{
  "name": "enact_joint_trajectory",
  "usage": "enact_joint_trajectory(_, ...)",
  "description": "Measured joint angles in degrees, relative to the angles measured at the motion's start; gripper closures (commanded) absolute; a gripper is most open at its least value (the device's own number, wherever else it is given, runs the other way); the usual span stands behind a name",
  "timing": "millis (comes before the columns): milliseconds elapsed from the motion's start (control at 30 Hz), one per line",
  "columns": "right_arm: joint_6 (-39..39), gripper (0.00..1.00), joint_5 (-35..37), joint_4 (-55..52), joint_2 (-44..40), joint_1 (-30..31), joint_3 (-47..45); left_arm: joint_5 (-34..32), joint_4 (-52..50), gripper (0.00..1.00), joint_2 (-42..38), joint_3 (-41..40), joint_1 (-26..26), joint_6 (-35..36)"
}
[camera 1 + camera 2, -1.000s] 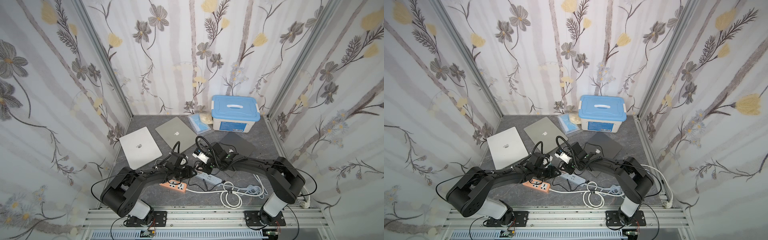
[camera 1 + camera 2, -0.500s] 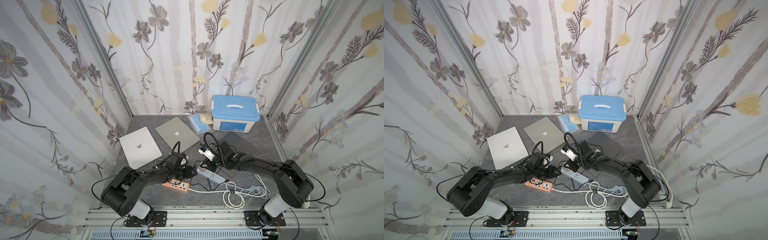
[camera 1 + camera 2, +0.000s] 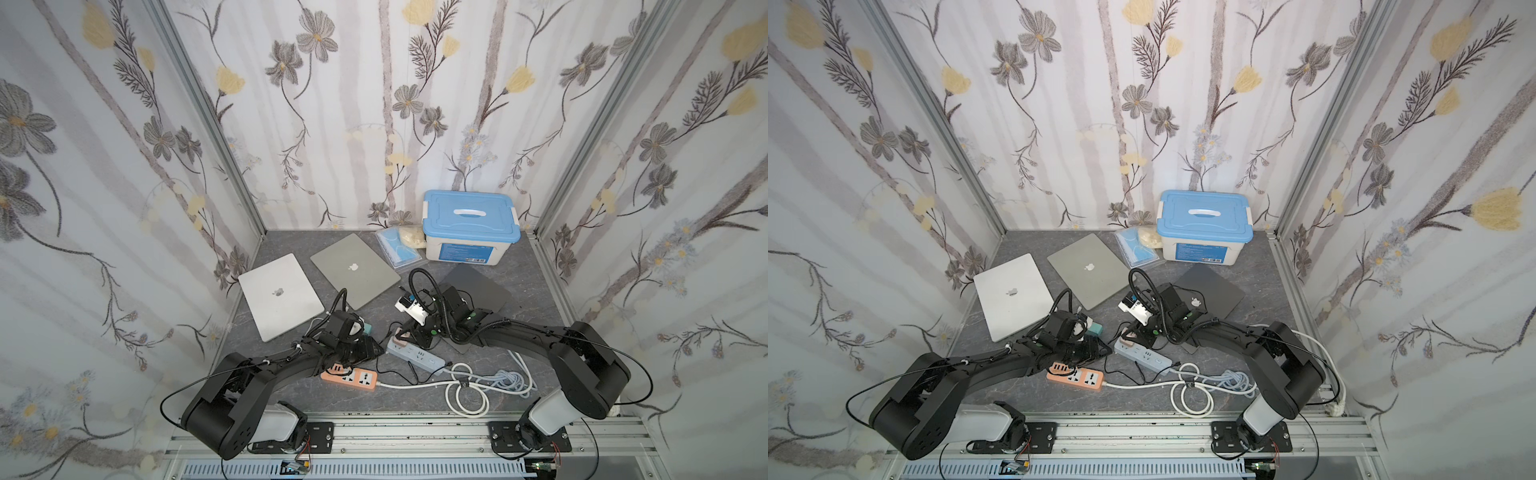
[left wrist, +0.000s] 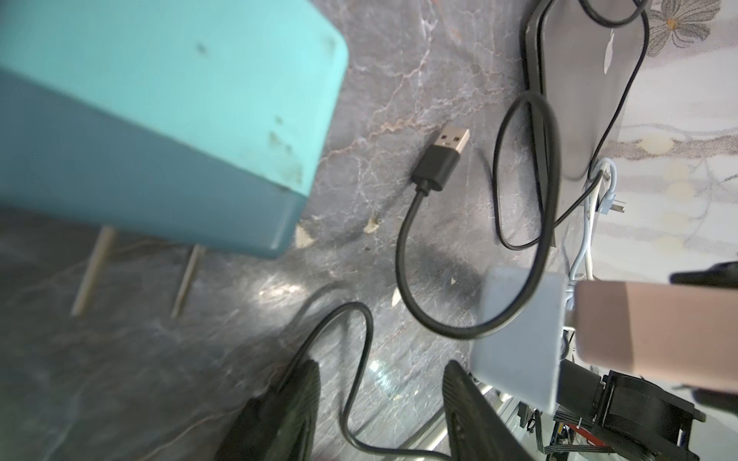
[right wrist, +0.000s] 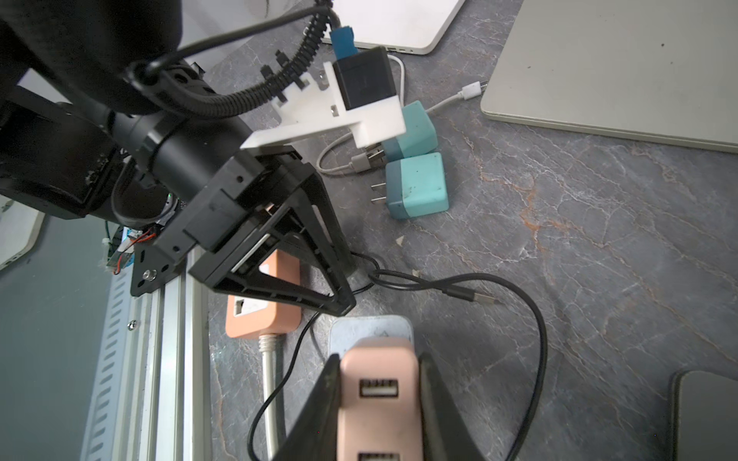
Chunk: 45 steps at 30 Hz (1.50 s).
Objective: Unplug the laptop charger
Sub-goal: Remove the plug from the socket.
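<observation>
Pink plastic charger block [image 5: 379, 407] clamped, apparently seated in the strip

My right gripper [image 5: 379, 361] squeezes it at the lower middle of the right wrist view, arm stretched low across the table. Pulling could drag the grey-blue power strip [image 3: 417, 355] up too, since my left gripper [image 4: 381, 369] hangs open and empty just beside it, pinning nothing.

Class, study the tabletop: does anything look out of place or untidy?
Yes. A black USB cable lies loose in a curl, its plug in nothing, and a teal charger lies unplugged, prongs bare.
</observation>
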Motion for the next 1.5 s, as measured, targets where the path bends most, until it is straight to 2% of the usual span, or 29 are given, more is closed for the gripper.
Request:
enact_joint_trajectory(267,0.0,1.00,-1.3,2.2,-0.8,0.4,-0.6,3.8,3.8,0.49,-1.7,-1.4,0.4,-5.5)
enact_joint_trajectory(533,0.1,1.00,-1.5,4.4,-0.9,0.1,-0.4,2.5,2.2,0.49,-6.3,-1.4,0.5,-7.8)
enact_joint_trajectory(833,0.5,1.00,-2.5,4.7,-0.9,-0.3,-0.4,2.4,0.9,0.48,-8.0,-1.4,0.6,-8.0)
enact_joint_trajectory(1200,1.6,1.00,-2.1,4.6,-1.9,-1.9,-1.3,4.1,3.5,0.32,-9.8,-1.8,0.4,-8.6)
enact_joint_trajectory(1500,2.0,1.00,-2.1,4.4,-2.3,-1.9,-1.6,6.3,6.5,0.32,-11.0,-0.7,0.3,-8.5)
